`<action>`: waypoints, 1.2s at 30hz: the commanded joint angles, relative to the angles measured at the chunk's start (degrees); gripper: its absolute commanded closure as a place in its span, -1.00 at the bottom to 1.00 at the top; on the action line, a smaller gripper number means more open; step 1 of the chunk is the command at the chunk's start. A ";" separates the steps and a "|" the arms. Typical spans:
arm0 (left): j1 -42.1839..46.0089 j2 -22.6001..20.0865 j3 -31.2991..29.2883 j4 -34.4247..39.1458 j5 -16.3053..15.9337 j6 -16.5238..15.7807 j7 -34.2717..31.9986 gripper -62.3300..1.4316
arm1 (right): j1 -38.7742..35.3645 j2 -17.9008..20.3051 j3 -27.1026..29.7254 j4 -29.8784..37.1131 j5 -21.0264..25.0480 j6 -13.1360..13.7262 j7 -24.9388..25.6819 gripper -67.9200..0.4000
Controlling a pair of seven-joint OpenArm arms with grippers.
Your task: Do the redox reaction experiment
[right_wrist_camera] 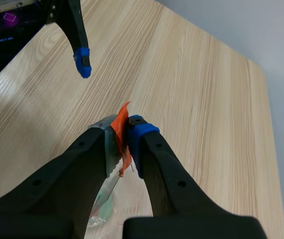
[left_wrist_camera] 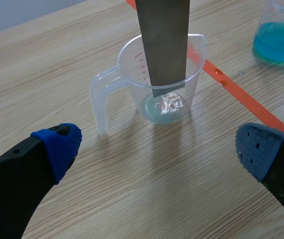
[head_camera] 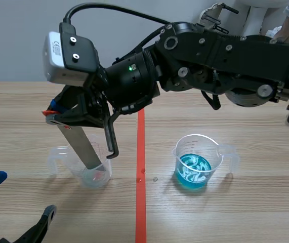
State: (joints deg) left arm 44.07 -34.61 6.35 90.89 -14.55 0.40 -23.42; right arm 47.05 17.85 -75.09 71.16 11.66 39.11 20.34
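We see the metal strip (head_camera: pixel 78 144) (left_wrist_camera: pixel 164 45) held tilted in the clear cup (head_camera: pixel 91 174) (left_wrist_camera: pixel 132 64), its lower end still above the bottom, where a little pale liquid lies. Our right gripper (head_camera: pixel 58 114) (right_wrist_camera: pixel 122 132) is clamped on the strip's upper end, at its orange tape (right_wrist_camera: pixel 122 130). The blue cup (head_camera: pixel 195 164) (left_wrist_camera: pixel 278 40) stands across the red line (head_camera: pixel 140 202), well apart. Our left gripper (head_camera: pixel 20 197) (left_wrist_camera: pixel 156 144) hangs wide open near the clear cup, holding nothing.

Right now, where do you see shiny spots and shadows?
Scene view: white glints swirl on the blue liquid. Left wrist view: the clear cup casts soft shadows on the table, and its bottom sparkles under the metal strip.
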 commanded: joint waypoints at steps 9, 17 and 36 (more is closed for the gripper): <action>-0.15 0.00 -0.07 1.05 -0.15 0.13 -0.85 -1.00 | 0.02 -2.45 0.50 -3.96 -7.56 -3.61 5.73 0.96; -0.15 0.00 -0.07 1.05 -0.15 0.13 -0.83 -1.00 | -0.39 -3.13 0.50 -5.49 -10.23 -4.22 6.23 0.96; -0.15 0.00 -0.07 1.05 -0.15 0.13 -0.85 -1.00 | -0.70 -3.26 0.48 -5.49 -9.99 -0.02 10.29 -1.00</action>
State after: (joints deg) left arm 44.07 -34.61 6.35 90.89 -14.55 0.40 -23.42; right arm 45.67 14.79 -75.09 64.97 0.84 39.40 29.76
